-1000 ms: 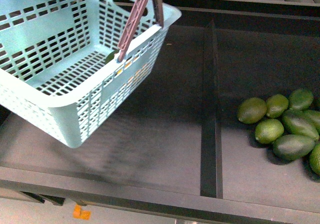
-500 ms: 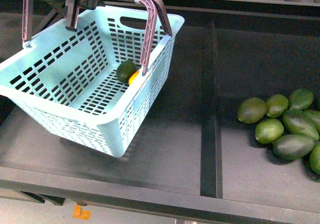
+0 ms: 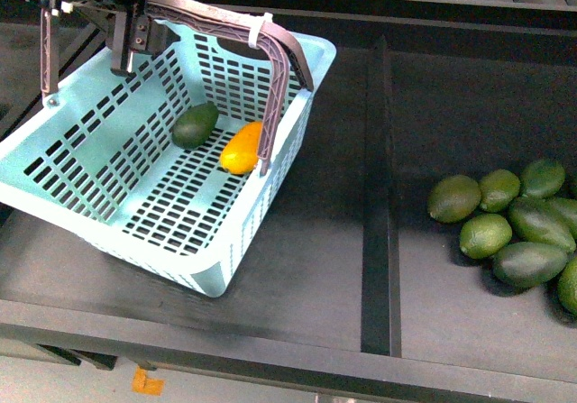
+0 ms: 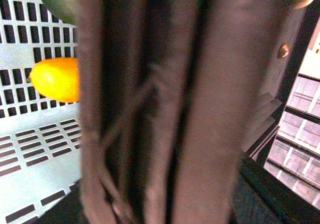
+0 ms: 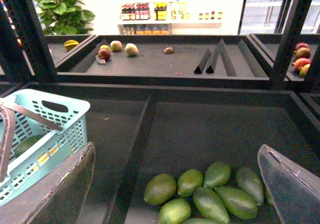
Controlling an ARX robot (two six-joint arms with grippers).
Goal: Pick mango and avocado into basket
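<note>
You see one basket [image 3: 63, 164] at the frame's left, containing one avocado [image 3: 195, 125] and one mango [image 3: 242, 148]. The left gripper [image 3: 126, 33], upper left, pinches the handles [image 3: 270, 69]. The right gripper [image 5: 175, 184] is spread. Several green fruits [image 3: 518, 227] lie lower right.

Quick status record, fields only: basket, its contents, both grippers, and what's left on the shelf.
basket: teal basket, tilted, on the left shelf section
contents: avocado and mango lie apart on the basket floor
basket handles: brown handles raised
left gripper: at the handles; they fill the left wrist view
right gripper: open, holding nothing, above the green fruit pile
divider: separates basket section from the pile
</note>
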